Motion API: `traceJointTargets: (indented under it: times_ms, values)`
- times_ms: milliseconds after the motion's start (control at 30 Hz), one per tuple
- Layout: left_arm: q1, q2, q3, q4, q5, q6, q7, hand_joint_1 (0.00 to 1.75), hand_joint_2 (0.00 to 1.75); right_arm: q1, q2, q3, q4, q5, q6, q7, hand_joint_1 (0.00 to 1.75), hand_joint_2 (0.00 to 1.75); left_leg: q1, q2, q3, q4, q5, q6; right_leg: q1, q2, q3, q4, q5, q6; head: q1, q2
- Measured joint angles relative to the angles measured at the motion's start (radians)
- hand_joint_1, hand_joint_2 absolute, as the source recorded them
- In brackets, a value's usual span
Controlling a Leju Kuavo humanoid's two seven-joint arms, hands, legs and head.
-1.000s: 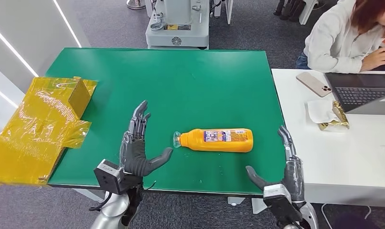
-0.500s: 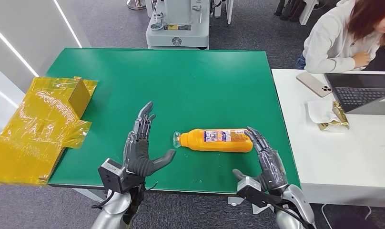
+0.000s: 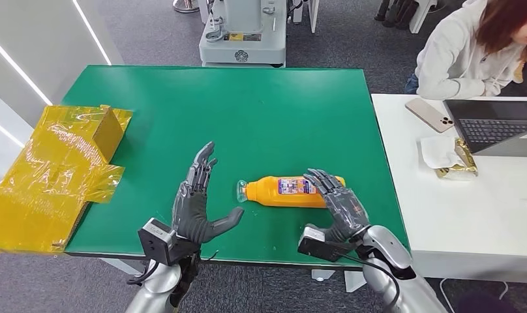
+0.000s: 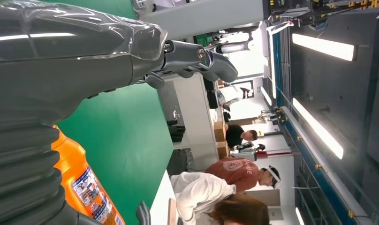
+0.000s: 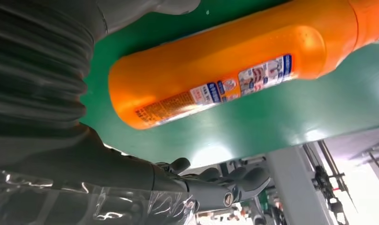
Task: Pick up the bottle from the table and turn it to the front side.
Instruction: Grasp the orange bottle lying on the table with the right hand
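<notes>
Lying on its side near the front edge of a green rectangular table (image 3: 182, 98), an orange plastic bottle (image 3: 277, 192) waits; right hand (image 3: 336, 203) reaches over its base with fingers spread, nothing gripped; left hand (image 3: 197, 199) open nearby; closing comes next

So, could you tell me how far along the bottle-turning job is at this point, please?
Nothing looks finished: the orange bottle lies on its side on the green table, not lifted. In hand is the reach: the right hand is spread over the bottle's base end, and a grip can't be confirmed, while the left hand hangs open beside the cap end. Grasping, lifting and turning it to the front remain.
</notes>
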Motion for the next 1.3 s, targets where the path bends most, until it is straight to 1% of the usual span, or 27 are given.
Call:
traceJointTargets:
  times_ms: [133,233,333,500,800,933,1033,1167,1300]
  values:
    - [0.000,0.001,-0.002,0.000,0.000,0.000,0.000,0.00,1.75,-0.036,0.000,0.032,0.034,0.008,0.013,0.012,0.00,1.75,0.000,0.000,0.000,0.000,0.000,0.000,0.000,0.000,0.000,0.000,0.000,0.000,0.000,0.000]
    - [0.000,0.001,-0.003,0.000,0.000,0.004,0.002,0.00,1.75,-0.058,0.002,0.045,0.057,-0.018,0.025,0.015,0.00,1.75,0.000,0.000,0.000,0.000,0.000,0.000,0.000,0.000,0.000,0.000,0.000,0.000,0.000,0.000]
    - [0.000,0.000,-0.006,0.000,-0.002,0.012,0.009,0.00,1.75,-0.098,0.012,0.060,0.094,-0.043,0.039,0.012,0.00,1.75,0.000,0.000,0.000,0.000,0.000,0.000,0.000,0.000,0.000,0.000,0.000,0.000,0.000,0.000]
    - [0.001,0.001,-0.012,0.000,-0.003,0.021,0.019,0.00,1.75,-0.173,0.036,0.096,0.172,-0.041,0.048,0.012,0.00,1.75,0.000,-0.001,0.000,0.000,0.000,0.000,0.000,-0.001,0.000,0.000,0.000,0.000,0.000,0.000]
    - [0.003,0.001,-0.012,0.000,-0.003,0.021,0.021,0.00,1.75,-0.210,0.048,0.120,0.222,-0.045,0.058,0.013,0.00,1.75,0.000,-0.001,-0.001,0.000,0.000,0.000,0.000,-0.001,0.000,0.000,0.000,0.000,0.000,0.000]
    - [0.006,0.002,-0.012,0.000,0.000,0.019,0.022,0.00,1.75,-0.225,0.050,0.134,0.248,-0.072,0.074,0.015,0.00,1.75,0.000,-0.002,-0.001,0.000,0.000,0.000,0.000,-0.002,0.000,0.000,0.000,0.000,0.000,0.000]
    - [0.008,0.004,-0.012,0.000,0.002,0.015,0.029,0.00,1.75,-0.245,0.055,0.143,0.282,-0.106,0.108,0.018,0.00,1.75,0.000,-0.001,-0.001,0.000,0.000,0.000,0.000,-0.002,0.000,0.000,0.000,0.000,0.000,0.000]
    - [0.008,0.004,-0.012,0.000,0.020,0.002,0.049,0.00,1.75,-0.300,0.068,0.162,0.363,-0.137,0.160,0.020,0.00,1.75,0.000,-0.001,0.000,0.000,0.001,0.000,0.000,-0.001,0.000,0.001,0.000,0.000,0.000,0.000]
    - [0.003,0.004,-0.012,0.000,0.050,-0.025,0.064,0.00,1.75,-0.341,0.091,0.175,0.444,-0.154,0.182,0.027,0.00,1.75,0.000,-0.001,0.000,0.000,0.001,0.000,0.000,-0.001,0.000,0.001,0.000,0.000,0.000,0.000]
